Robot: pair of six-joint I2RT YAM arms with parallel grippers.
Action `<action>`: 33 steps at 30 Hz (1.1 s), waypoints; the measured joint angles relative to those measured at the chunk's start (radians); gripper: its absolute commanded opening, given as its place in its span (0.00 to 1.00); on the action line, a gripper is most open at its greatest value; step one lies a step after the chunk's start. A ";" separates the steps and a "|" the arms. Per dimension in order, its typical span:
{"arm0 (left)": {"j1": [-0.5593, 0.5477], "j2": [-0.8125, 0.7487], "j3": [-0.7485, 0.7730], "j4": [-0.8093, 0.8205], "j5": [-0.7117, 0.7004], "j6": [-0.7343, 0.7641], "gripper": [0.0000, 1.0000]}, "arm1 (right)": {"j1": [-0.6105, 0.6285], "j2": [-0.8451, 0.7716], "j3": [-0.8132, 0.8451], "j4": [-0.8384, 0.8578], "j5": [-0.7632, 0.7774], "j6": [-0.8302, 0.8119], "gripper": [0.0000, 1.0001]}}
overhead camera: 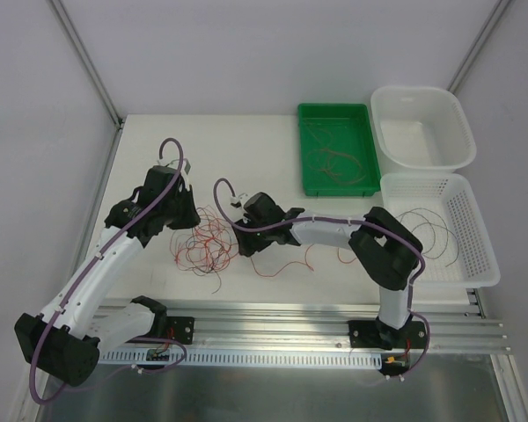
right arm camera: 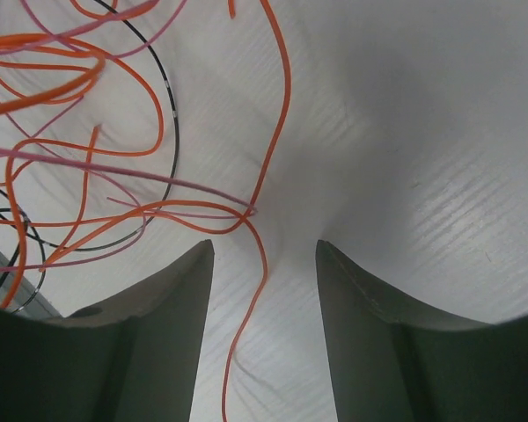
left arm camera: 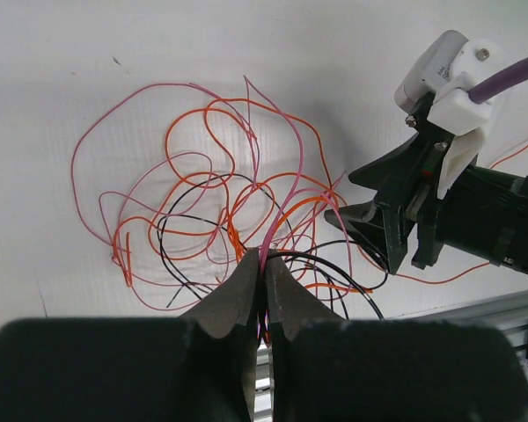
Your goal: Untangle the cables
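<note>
Thin red, orange and black cables [overhead camera: 202,244] lie mid-bench [overhead camera: 246,149], mostly knotted. The left claw [left arm camera: 264,264] is clamped on a pink strand [left arm camera: 301,167]. The right claw [right arm camera: 264,290] stands open astride an orange strand [right arm camera: 282,114]. A few freed ones lie in the green tray [overhead camera: 304,149] and the basket [overhead camera: 475,237], at right.

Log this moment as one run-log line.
left gripper: shut on thin pink cable | right gripper: open over thin orange cable | cable tangle: knotted on white table

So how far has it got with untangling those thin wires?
Done: a few wires lie apart in the green tray and the white basket. In hand: the left claw is shut on a pink wire from the tangle, while the right claw, open, straddles an orange wire. Left: most wires are knotted together in that heap.
</note>
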 measured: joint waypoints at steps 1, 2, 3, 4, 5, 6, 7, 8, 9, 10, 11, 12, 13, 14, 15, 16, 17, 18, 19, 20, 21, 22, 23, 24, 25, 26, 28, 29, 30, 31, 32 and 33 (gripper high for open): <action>0.000 0.000 0.000 0.000 0.000 0.000 0.00 | 0.001 0.010 0.002 0.002 0.001 0.000 0.51; 0.000 0.000 0.000 0.000 0.000 0.000 0.00 | 0.003 0.015 0.007 0.009 0.001 -0.002 0.51; 0.000 0.000 0.000 0.000 0.000 0.000 0.00 | 0.006 0.019 0.014 0.012 0.003 -0.003 0.49; 0.000 0.000 0.000 0.000 0.000 0.000 0.00 | 0.010 0.026 0.021 0.015 0.004 -0.006 0.48; 0.000 0.000 0.000 0.000 0.000 0.000 0.00 | 0.015 0.032 0.027 0.018 0.008 -0.008 0.46; 0.000 -0.001 0.000 0.000 0.000 0.000 0.00 | 0.022 0.042 0.034 0.019 0.013 -0.015 0.45; 0.000 -0.002 0.000 0.000 0.000 0.000 0.00 | 0.026 0.047 0.039 0.021 0.017 -0.020 0.43; 0.000 -0.003 0.000 0.000 0.000 0.000 0.00 | 0.034 0.052 0.045 0.023 0.022 -0.028 0.42; 0.000 -0.004 -0.001 0.000 -0.001 0.000 0.00 | 0.040 0.056 0.048 0.026 0.027 -0.035 0.38; 0.000 -0.005 -0.001 0.000 -0.002 0.000 0.00 | 0.046 0.060 0.051 0.026 0.035 -0.044 0.35; 0.000 -0.006 -0.001 0.000 -0.004 0.001 0.00 | 0.052 0.062 0.052 0.029 0.044 -0.051 0.32; 0.000 -0.008 -0.001 -0.001 -0.006 0.001 0.00 | 0.056 0.063 0.052 0.031 0.050 -0.055 0.24; 0.000 -0.010 -0.001 0.000 -0.008 0.003 0.00 | 0.059 0.064 0.052 0.033 0.054 -0.061 0.19; 0.000 -0.010 -0.001 -0.001 -0.011 0.006 0.00 | 0.061 0.064 0.049 0.036 0.058 -0.062 0.15; 0.000 -0.010 -0.001 -0.001 -0.016 0.008 0.00 | 0.062 0.064 0.045 0.041 0.062 -0.061 0.08; 0.000 -0.010 -0.001 -0.001 -0.024 0.011 0.00 | 0.062 0.064 0.040 0.047 0.067 -0.064 0.05; 0.000 -0.010 -0.001 -0.002 -0.031 0.013 0.00 | 0.061 0.062 0.034 0.055 0.069 -0.063 0.02; 0.000 -0.010 -0.001 -0.002 -0.039 0.016 0.00 | 0.061 0.057 0.024 0.065 0.072 -0.063 0.01; 0.000 -0.010 -0.001 -0.002 -0.050 0.017 0.00 | 0.062 0.050 0.014 0.071 0.076 -0.063 0.01; 0.001 -0.010 -0.003 0.000 -0.062 0.021 0.00 | 0.062 0.040 0.002 0.071 0.081 -0.063 0.01; 0.003 -0.010 -0.006 0.000 -0.076 0.026 0.00 | 0.063 0.025 -0.011 0.061 0.087 -0.064 0.01; 0.006 -0.010 -0.012 0.000 -0.084 0.031 0.00 | 0.064 0.010 -0.023 0.048 0.091 -0.066 0.01; 0.017 -0.007 -0.019 -0.001 -0.090 0.036 0.00 | 0.064 -0.011 -0.039 0.027 0.099 -0.068 0.01; 0.029 -0.004 -0.028 -0.001 -0.096 0.040 0.00 | 0.064 -0.036 -0.055 0.001 0.110 -0.073 0.01; 0.046 0.002 -0.035 -0.002 -0.105 0.043 0.00 | 0.065 -0.066 -0.072 -0.024 0.120 -0.079 0.01; 0.070 0.007 -0.043 -0.001 -0.110 0.049 0.00 | 0.065 -0.098 -0.085 -0.055 0.132 -0.084 0.01; 0.132 0.019 -0.058 -0.001 -0.116 0.063 0.00 | 0.065 -0.172 -0.098 -0.122 0.157 -0.102 0.01; 0.158 0.024 -0.064 -0.002 -0.127 0.066 0.00 | 0.064 -0.215 -0.098 -0.150 0.171 -0.112 0.01; 0.181 0.028 -0.068 -0.003 -0.141 0.068 0.00 | 0.063 -0.260 -0.098 -0.175 0.183 -0.122 0.01; 0.198 0.031 -0.070 -0.004 -0.158 0.069 0.00 | 0.061 -0.309 -0.097 -0.201 0.195 -0.132 0.01; 0.206 0.036 -0.070 -0.003 -0.169 0.069 0.00 | 0.057 -0.358 -0.094 -0.225 0.207 -0.142 0.01; 0.206 0.040 -0.070 -0.002 -0.184 0.070 0.00 | 0.051 -0.403 -0.089 -0.252 0.216 -0.152 0.01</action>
